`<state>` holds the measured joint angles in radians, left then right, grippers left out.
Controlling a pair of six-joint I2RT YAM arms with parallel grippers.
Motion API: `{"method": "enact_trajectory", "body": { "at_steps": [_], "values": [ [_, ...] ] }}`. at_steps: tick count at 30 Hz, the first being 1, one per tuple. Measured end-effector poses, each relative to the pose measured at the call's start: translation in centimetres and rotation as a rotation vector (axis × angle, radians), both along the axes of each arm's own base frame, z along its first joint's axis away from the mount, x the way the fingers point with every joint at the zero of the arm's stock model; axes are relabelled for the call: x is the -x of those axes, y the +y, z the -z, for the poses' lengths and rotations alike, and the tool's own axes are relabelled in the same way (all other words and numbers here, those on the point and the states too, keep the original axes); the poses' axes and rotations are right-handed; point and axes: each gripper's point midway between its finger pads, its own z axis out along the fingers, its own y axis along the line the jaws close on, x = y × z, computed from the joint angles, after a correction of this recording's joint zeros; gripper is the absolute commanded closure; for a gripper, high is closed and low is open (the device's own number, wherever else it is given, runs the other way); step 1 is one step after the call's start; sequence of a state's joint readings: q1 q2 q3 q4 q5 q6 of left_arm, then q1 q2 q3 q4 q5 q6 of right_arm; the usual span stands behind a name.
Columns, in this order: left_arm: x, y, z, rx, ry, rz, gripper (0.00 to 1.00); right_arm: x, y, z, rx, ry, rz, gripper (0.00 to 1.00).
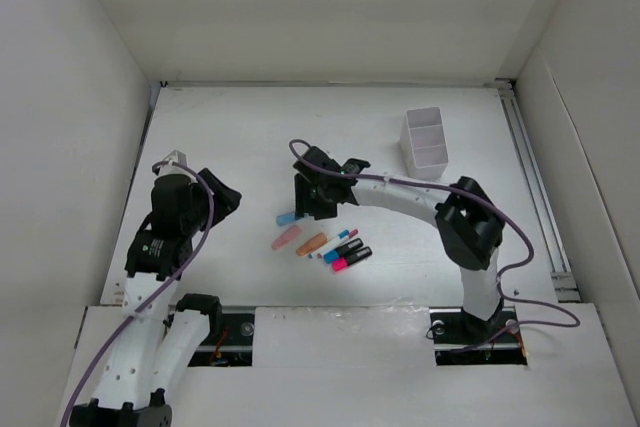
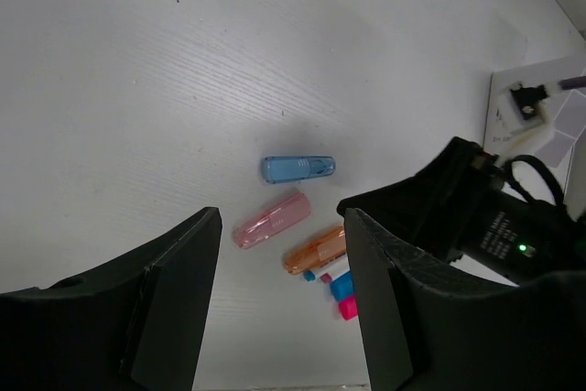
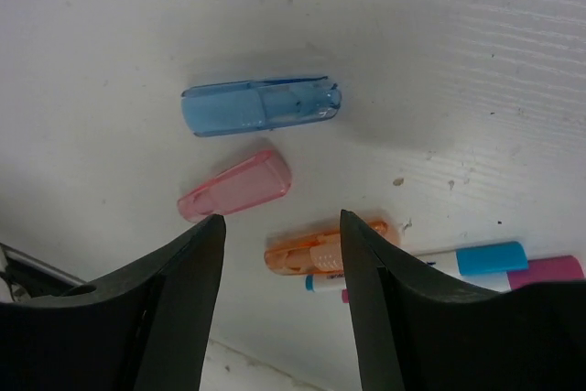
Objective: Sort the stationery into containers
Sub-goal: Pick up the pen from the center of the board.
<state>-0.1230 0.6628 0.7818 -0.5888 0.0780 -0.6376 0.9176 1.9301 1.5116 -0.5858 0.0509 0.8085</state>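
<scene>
Barely begun, I judge — my right gripper (image 3: 282, 224) hangs spread and empty over the blue piece (image 3: 261, 105), pink piece (image 3: 236, 187) and orange piece (image 3: 302, 254), my left gripper (image 2: 284, 217) spread and empty too, the 2 pens and 2 markers (image 1: 348, 255) beside them — all well apart from the box (image 1: 430, 159).

White table (image 1: 230, 137), pastel pieces (image 1: 286, 238), markers (image 1: 351, 258), thin pens (image 1: 336, 241), divided box (image 1: 427, 144)

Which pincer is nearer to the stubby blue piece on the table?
Right. The right pincer hovers just beside the blue piece, while the left pincer sits farther off to its left, with bare tabletop between them.
</scene>
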Motion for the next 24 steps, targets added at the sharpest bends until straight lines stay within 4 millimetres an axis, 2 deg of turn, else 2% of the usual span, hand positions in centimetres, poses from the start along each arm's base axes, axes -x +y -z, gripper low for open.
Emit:
{"method": "enact_trajectory", "body": {
  "at_steps": [5, 17, 24],
  "values": [
    [0.0, -0.1, -0.3, 0.004, -0.008, 0.004, 0.47, 0.0, 0.2, 3.1, 0.045, 0.057, 0.018, 0.41],
    [0.3, -0.5, -0.8, 0.019, -0.025, 0.024, 0.47, -2.7, 2.7, 3.9, -0.005, 0.079, 0.084, 0.39],
    [0.3, -0.5, -0.9, 0.021, -0.031, 0.027, 0.47, -4.0, 2.2, 5.3, -0.002, 0.116, 0.13, 0.39]
  ]
}}
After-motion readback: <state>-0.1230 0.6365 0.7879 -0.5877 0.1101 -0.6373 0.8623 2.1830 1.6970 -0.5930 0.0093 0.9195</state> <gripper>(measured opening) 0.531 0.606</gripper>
